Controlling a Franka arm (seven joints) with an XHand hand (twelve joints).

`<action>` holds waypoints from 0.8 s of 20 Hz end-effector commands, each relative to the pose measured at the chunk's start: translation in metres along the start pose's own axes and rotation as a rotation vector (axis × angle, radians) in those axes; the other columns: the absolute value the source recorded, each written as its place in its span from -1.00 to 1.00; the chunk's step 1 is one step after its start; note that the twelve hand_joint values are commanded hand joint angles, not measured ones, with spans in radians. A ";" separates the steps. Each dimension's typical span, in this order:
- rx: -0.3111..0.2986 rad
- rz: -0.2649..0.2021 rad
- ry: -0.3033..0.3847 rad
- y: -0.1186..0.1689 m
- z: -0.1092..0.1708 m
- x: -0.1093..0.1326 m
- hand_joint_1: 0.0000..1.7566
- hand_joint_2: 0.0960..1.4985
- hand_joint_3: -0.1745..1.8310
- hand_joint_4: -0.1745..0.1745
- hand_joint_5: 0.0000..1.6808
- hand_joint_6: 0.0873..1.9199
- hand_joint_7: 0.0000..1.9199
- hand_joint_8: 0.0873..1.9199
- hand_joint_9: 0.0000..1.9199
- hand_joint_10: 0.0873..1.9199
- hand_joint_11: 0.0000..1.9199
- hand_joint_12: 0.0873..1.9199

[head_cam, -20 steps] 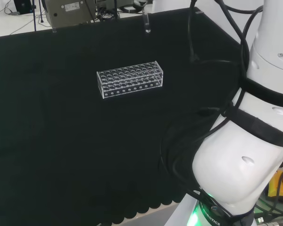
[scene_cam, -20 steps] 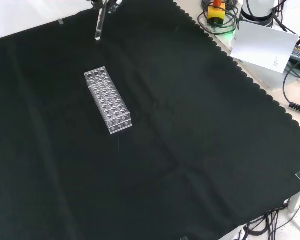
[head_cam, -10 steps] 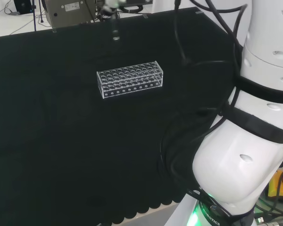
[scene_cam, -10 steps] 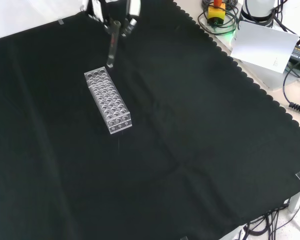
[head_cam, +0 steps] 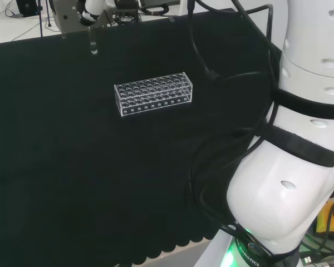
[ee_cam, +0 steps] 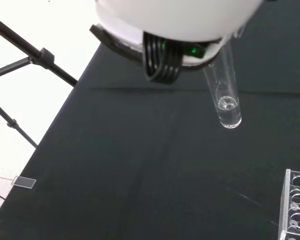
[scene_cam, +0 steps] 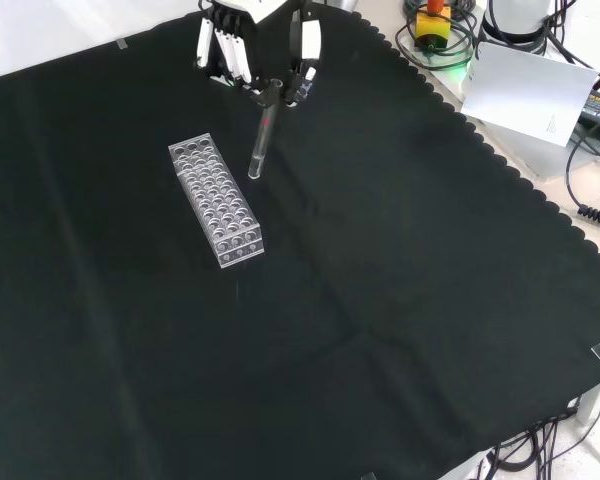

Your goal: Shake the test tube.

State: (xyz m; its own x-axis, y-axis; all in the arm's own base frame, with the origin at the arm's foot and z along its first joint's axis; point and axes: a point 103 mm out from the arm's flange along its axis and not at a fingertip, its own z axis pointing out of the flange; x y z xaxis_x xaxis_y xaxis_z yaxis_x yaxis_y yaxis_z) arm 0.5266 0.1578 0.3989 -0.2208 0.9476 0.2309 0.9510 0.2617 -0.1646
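One test tube (scene_cam: 259, 150) pinched in hand (scene_cam: 255, 55), hanging beside clear rack (scene_cam: 216, 200); risk of slipping out, striking rack during shake.

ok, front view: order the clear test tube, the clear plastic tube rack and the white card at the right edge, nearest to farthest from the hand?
1. Clear test tube: pinched in the hand, hanging below its fingers.
2. Clear plastic tube rack: on the cloth, lower left of the hand.
3. White card: far right, off the cloth.
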 end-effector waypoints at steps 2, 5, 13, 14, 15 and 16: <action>0.024 0.074 -0.043 0.000 0.007 -0.029 0.64 -0.29 -0.16 -1.00 0.61 -0.70 0.51 -0.39 0.56 -0.96 -0.16 0.27; 0.041 0.140 -0.089 -0.001 0.012 -0.056 0.64 -0.29 -0.16 -1.00 0.61 -0.70 0.51 -0.39 0.56 -0.96 -0.16 0.27; 0.075 0.355 -0.172 -0.016 0.013 -0.143 0.64 -0.29 -0.16 -1.00 0.61 -0.70 0.51 -0.39 0.57 -0.97 -0.16 0.27; 0.075 0.380 -0.178 -0.019 0.011 -0.153 0.64 -0.29 -0.16 -1.00 0.61 -0.70 0.51 -0.39 0.57 -0.97 -0.16 0.27; 0.073 0.399 -0.183 -0.022 0.008 -0.161 0.64 -0.29 -0.16 -1.00 0.61 -0.70 0.51 -0.39 0.57 -0.97 -0.16 0.27; 0.070 0.417 -0.188 -0.025 0.006 -0.170 0.64 -0.29 -0.16 -1.00 0.61 -0.70 0.51 -0.39 0.57 -0.97 -0.16 0.27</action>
State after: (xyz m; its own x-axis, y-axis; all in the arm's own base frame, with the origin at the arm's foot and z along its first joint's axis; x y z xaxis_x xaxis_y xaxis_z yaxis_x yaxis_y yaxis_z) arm 0.5408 0.0420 0.3630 0.0342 0.9991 0.0235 0.9653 -0.0269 -0.2598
